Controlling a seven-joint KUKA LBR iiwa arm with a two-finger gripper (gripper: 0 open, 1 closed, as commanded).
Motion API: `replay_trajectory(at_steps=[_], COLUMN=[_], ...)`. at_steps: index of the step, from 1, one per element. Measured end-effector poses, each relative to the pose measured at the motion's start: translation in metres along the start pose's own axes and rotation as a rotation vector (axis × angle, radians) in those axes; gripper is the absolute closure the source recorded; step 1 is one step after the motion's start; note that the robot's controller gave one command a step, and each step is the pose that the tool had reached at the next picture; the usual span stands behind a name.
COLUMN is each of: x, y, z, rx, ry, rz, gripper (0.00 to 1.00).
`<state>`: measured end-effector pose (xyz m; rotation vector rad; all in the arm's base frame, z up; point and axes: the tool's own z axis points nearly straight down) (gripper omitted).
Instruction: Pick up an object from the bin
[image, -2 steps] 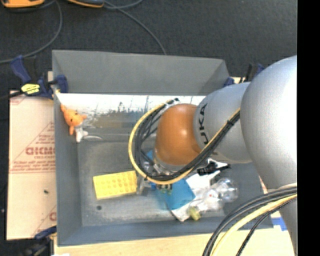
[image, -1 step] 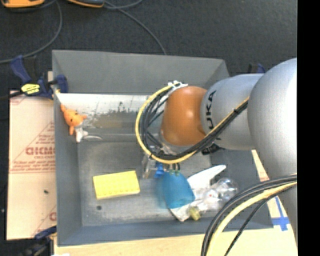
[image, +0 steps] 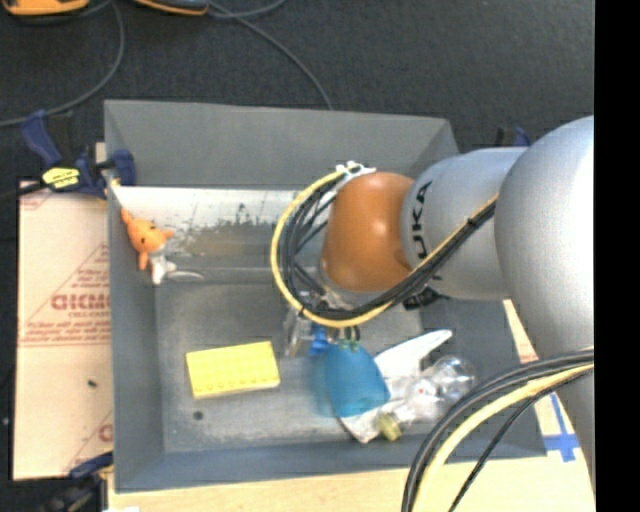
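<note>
gripper (image: 308, 338) low in the grey bin (image: 200, 310), centre of frame.
just beside a blue plastic object (image: 347, 387); its grip, i cannot tell.

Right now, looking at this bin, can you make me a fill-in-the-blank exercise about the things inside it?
1. The flat block on the floor of the bin, left of the gripper, is ____ in colour.
2. The small orange toy lies in the bin's upper ____ corner in the view.
3. The cup-like thing just below the gripper is ____ in colour.
Missing words: yellow; left; blue.
</note>
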<state>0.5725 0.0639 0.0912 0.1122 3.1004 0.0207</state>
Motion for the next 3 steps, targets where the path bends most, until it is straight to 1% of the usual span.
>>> replay_trajectory(at_steps=[1,3], x=[-0.0037,-0.0041], y=[-0.0040,-0.0042], z=[0.0009,0.0007], rx=[-0.007,-0.008], ry=[-0.018,-0.020], rz=[0.021,0.028], gripper=[1.00,1.00])
